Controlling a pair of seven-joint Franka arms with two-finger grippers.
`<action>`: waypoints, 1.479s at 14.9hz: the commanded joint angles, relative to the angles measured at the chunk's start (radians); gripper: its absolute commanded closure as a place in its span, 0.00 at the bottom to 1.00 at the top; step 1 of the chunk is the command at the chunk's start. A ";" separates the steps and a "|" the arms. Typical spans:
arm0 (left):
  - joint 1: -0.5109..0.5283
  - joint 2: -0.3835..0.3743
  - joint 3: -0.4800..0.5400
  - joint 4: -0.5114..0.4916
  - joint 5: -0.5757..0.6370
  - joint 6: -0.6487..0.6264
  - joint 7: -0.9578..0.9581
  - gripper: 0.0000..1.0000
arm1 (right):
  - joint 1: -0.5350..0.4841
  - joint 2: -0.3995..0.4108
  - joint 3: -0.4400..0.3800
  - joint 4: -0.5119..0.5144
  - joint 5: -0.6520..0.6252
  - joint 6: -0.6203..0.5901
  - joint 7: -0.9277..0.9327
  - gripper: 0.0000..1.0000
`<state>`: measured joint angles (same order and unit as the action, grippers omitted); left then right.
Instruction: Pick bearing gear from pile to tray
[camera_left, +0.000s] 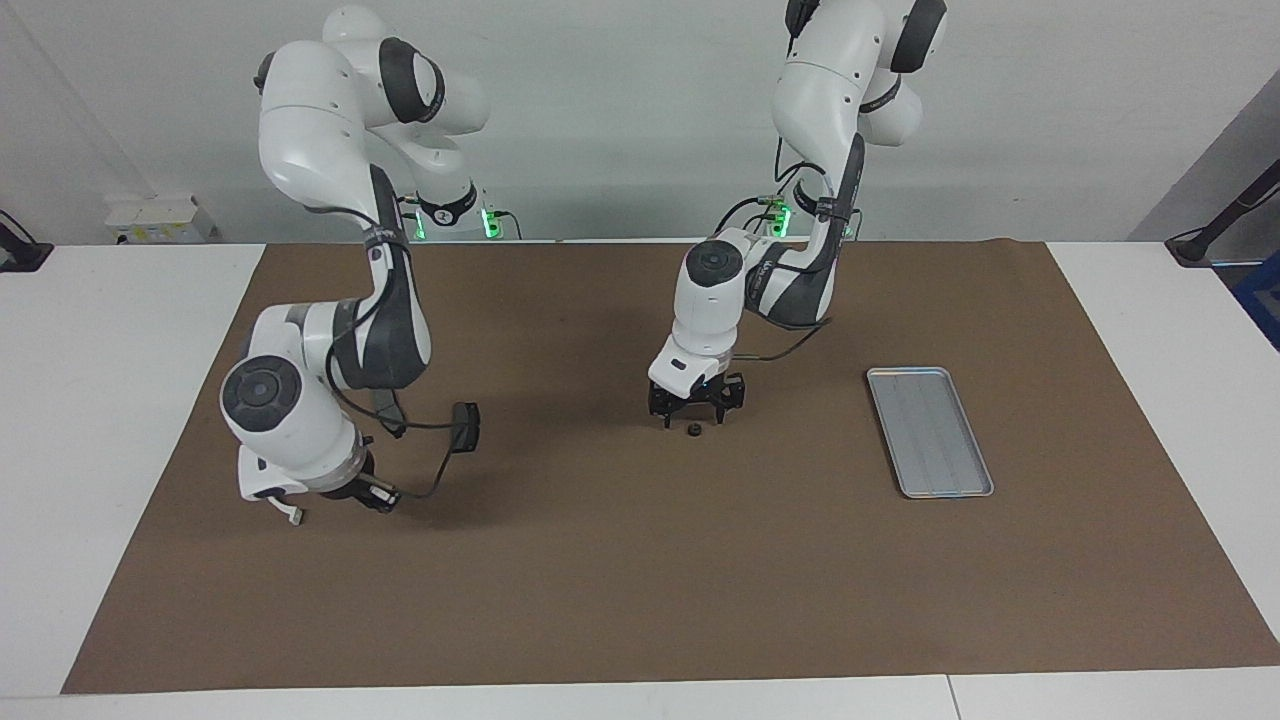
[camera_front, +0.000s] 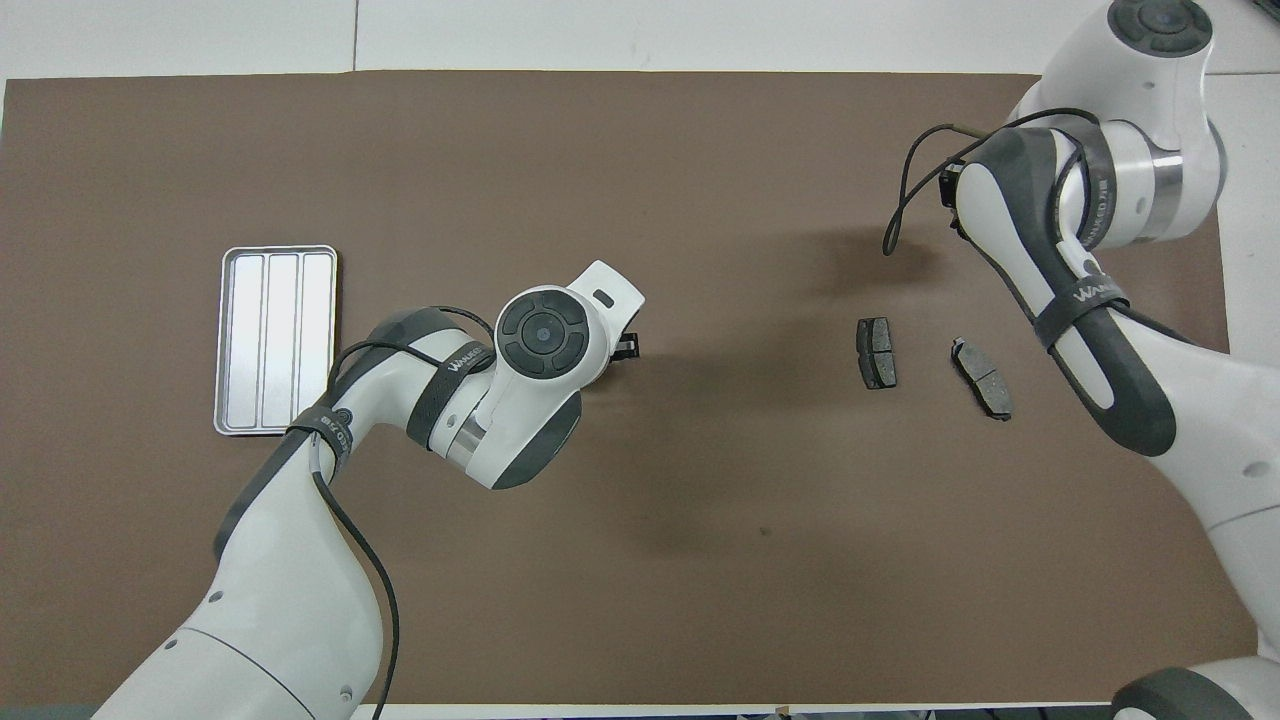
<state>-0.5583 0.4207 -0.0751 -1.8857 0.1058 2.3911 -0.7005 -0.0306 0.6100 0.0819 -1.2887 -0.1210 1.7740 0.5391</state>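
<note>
— Do we read any lettering here?
— Only on the arms' dark straps: the left arm's strap (camera_front: 455, 362) carries a white word starting "WAN", and the right arm's strap (camera_front: 1090, 296) a like word. We cannot make out the remaining letters.
— Anything else?
— No.

Your left gripper (camera_left: 697, 412) hangs low over mid-mat, jaws spread, a small black round piece (camera_left: 691, 431) on the brown mat (camera_left: 640, 560) just under the tips, not gripped. Tray (camera_left: 929, 430) sits empty toward the left arm's end of the counter (camera_left: 1180, 340). Your right gripper (camera_left: 372, 494) is up off the mat at the other end; jaw state unclear. Two dark brake pads (camera_left: 464, 427) beside it, white bracket (camera_left: 286, 510) partly showing under the wrist.
</note>
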 joint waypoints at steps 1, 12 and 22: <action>-0.003 -0.007 0.008 -0.027 -0.009 0.039 0.006 0.25 | -0.002 -0.137 0.012 -0.026 -0.017 -0.144 -0.088 1.00; 0.105 -0.042 0.012 0.057 0.020 -0.127 0.136 1.00 | 0.014 -0.401 0.079 0.003 -0.003 -0.415 -0.128 1.00; 0.610 -0.287 0.011 -0.030 -0.064 -0.345 0.966 1.00 | 0.127 -0.397 0.239 -0.023 0.060 -0.337 0.301 1.00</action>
<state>0.0166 0.1676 -0.0495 -1.8260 0.0538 2.0029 0.1880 0.0418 0.2154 0.3113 -1.2866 -0.0812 1.3931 0.7233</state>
